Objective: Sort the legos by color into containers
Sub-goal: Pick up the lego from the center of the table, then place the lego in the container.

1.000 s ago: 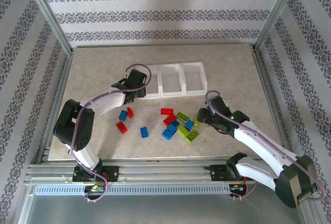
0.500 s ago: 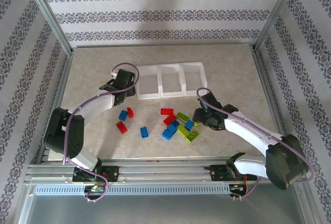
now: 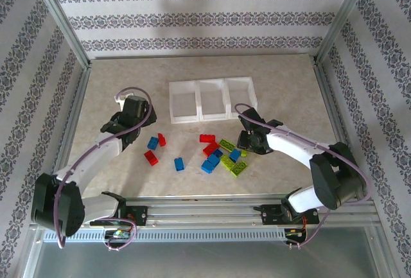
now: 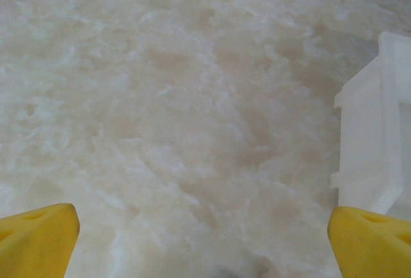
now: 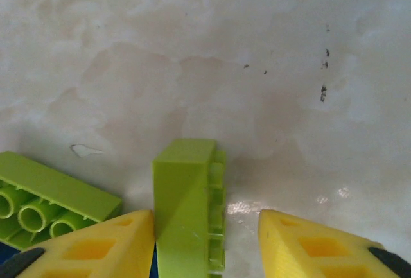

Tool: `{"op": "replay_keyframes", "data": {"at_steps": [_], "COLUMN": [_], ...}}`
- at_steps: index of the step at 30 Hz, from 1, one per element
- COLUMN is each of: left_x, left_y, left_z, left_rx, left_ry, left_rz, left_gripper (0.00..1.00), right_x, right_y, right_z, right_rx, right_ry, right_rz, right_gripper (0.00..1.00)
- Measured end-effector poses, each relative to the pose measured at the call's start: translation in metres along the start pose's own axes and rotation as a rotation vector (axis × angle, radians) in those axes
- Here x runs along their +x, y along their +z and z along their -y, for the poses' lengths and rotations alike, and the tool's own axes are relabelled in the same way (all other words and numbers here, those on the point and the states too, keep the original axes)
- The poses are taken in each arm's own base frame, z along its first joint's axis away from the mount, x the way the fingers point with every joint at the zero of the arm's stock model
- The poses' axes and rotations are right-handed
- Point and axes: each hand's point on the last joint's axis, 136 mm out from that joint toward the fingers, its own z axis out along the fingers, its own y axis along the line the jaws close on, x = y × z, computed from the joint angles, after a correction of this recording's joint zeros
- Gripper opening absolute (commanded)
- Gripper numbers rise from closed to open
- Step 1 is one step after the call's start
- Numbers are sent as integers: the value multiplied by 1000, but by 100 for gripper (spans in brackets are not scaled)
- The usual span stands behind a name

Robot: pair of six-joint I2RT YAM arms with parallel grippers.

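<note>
Legos sit loose on the surface just before the containers, right gripper jaws straddling an on-edge lime brick, one side touching, other gapped, likely pre-grasp; left gripper jaws wide apart, empty, near the row's left end.

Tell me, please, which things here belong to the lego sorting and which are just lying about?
Part of the job:
- red legos, blue legos, lime green legos
- row of three containers
- left hand, open
- right hand, straddling a green lego

Just surroundings:
- marbled tabletop
- metal frame
- patterned walls
</note>
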Motion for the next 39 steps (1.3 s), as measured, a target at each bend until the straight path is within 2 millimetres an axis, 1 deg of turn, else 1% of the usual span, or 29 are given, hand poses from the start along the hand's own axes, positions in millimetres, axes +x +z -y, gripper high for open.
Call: {"op": "replay_keyframes", "data": {"at_steps": [4, 7, 10, 12, 14, 16, 18, 20, 26, 27, 29, 31, 33, 36, 39], "left_x": [17, 29, 37, 40, 41, 42, 42, 42, 43, 43, 42, 41, 41, 44, 48], "left_y": [-9, -13, -16, -16, -16, -16, -16, -16, -17, -18, -20, -22, -24, -27, -30], "left_z": [-15, -24, -30, -32, -32, -31, -31, -30, -27, -26, -25, -24, -25, -27, -29], "left_rx": [-6, -11, -12, -11, -7, -6, -3, 0, 23, 28, 40, 51, 59, 68, 75], "left_ry": [-29, -55, -79, -91, -97, -104, -107, -108, -114, -116, -119, -124, -128, -137, -147], "left_rz": [-9, -17, -19, -20, -24, -26, -27, -28, -37, -37, -36, -32, -26, -23, -24], "left_gripper": [100, 100, 100, 100, 100, 100, 100, 100, 100, 100, 100, 100, 100, 100, 100], "right_x": [2, 6, 7, 4, -1, -11, -25, -44, -118, -132, -154, -172, -188, -205, -213], "right_y": [7, 12, 15, 13, 11, 5, -4, -17, -60, -66, -69, -66, -57, -40, -22], "right_z": [4, 5, 5, 5, 5, 5, 2, -3, -22, -28, -36, -44, -54, -62, -68], "right_rx": [13, 23, 25, 23, 27, 32, 34, 24, -17, -20, -19, -12, -4, 11, 26], "right_ry": [7, -3, -17, -22, -28, -44, -60, -71, -99, -109, -129, -154, -186, -219, -245], "right_rz": [-27, -50, -61, -57, -50, -29, 6, 56, 232, 257, 290, 305, 306, 292, 271], "right_gripper": [40, 32, 26, 20, 18, 16, 15, 15, 15, 15, 15, 15, 15, 15, 16]}}
